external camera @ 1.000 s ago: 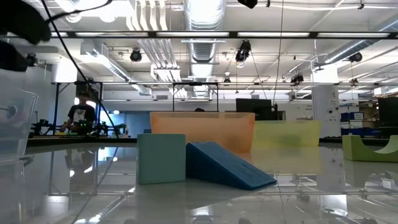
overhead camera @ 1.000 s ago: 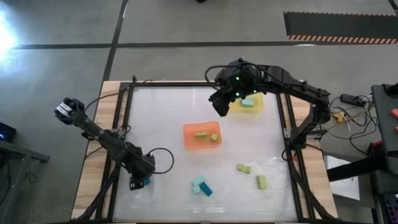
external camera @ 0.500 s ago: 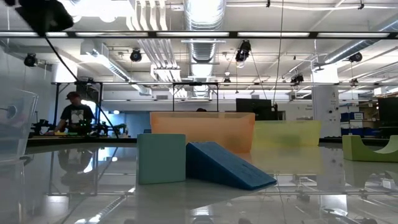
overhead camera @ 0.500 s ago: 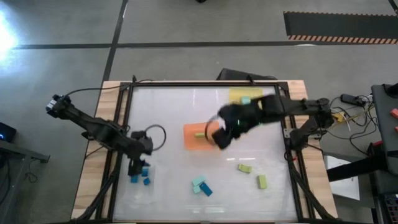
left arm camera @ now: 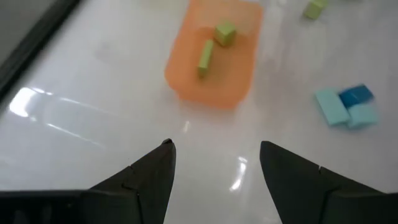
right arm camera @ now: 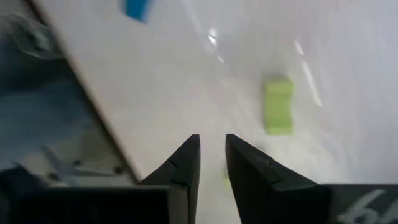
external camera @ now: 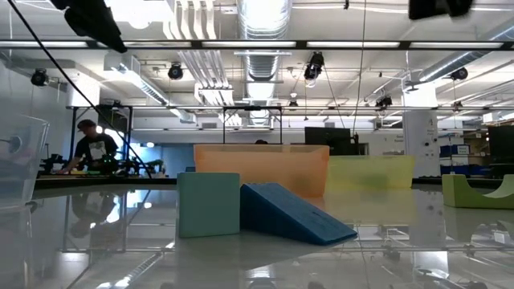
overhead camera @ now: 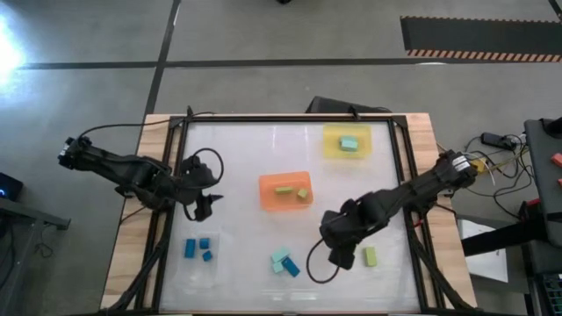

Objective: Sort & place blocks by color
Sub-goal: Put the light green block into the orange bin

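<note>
Only the high view shows dark blue blocks (overhead camera: 198, 249) in a clear tray (overhead camera: 186, 263)

left claw (left arm camera: 214, 163) agape, right claw (right arm camera: 211, 158) near-closed

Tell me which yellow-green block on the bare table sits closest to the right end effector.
The yellow-green block hidden under the right end effector in the high view, near the table's front right. The other loose one lies just right of that end effector; the remaining two lie inside the orange tray.
</note>
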